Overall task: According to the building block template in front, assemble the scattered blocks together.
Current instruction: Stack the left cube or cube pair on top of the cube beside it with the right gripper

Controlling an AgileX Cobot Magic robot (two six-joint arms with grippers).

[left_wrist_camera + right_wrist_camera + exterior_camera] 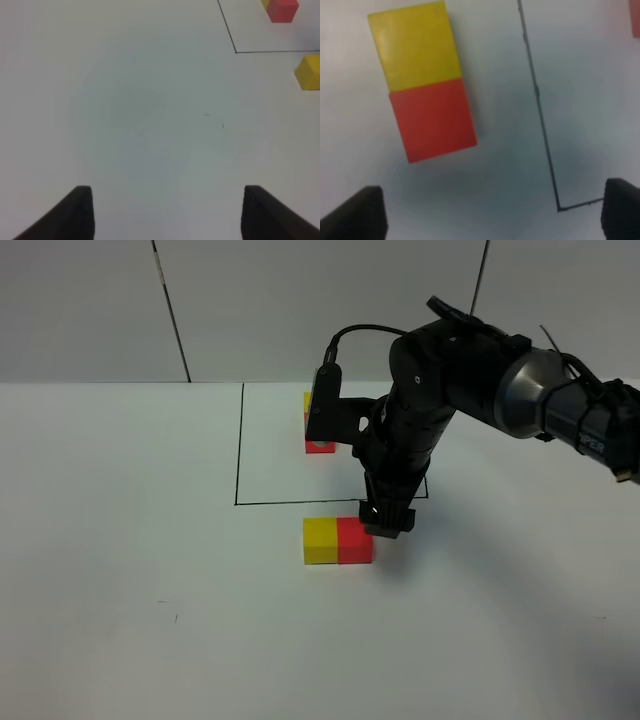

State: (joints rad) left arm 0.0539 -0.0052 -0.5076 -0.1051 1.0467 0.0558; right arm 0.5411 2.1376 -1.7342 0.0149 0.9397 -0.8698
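High view: right end effector (386, 524) open, empty, just beside the red cube (352, 545), which sits against the yellow cube (320, 542) on the desk (150, 540), outside the frame line (290, 504); template (312, 447) half hidden behind the arm. Risk: a finger clipping red on the way out, splitting or skewing the pair. Left wrist: left end effector (167, 215) open over bare desk, well apart, unseen from above; template's red shows clear. Right wrist: here too the seam reads closed, fingers (360, 215) straddling nothing.
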